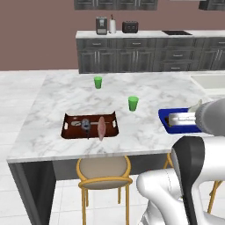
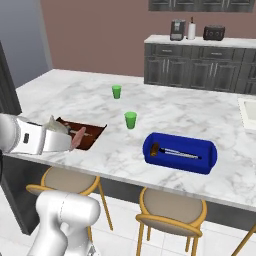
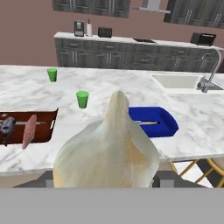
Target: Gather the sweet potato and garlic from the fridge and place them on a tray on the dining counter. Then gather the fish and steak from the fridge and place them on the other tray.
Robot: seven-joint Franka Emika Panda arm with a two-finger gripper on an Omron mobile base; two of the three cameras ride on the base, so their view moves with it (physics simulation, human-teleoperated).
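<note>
While the garlic [image 3: 107, 153] sits clamped in my gripper [image 2: 59, 131], its pale bulb looms large in the hand view, with the blue tray [image 3: 162, 120] at two o'clock beyond it on the dining counter [image 1: 66, 94]. At nine o'clock, the steak [image 3: 29, 130] and fish [image 3: 7, 127] lie in the brown tray [image 1: 70, 130].

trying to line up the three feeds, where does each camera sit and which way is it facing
Left base view: behind the arm on its left, looking forward and down over the dining counter; white arm at lower right, garlic at the hand.
Right base view: behind on its right, same counter; arm at lower left, near the other tray.
Hand view: on the hand, looking along the fingers across the counter; the garlic bulb fills the foreground.
Shared: all show the blue tray, the brown tray with fish and steak, two green cups.
</note>
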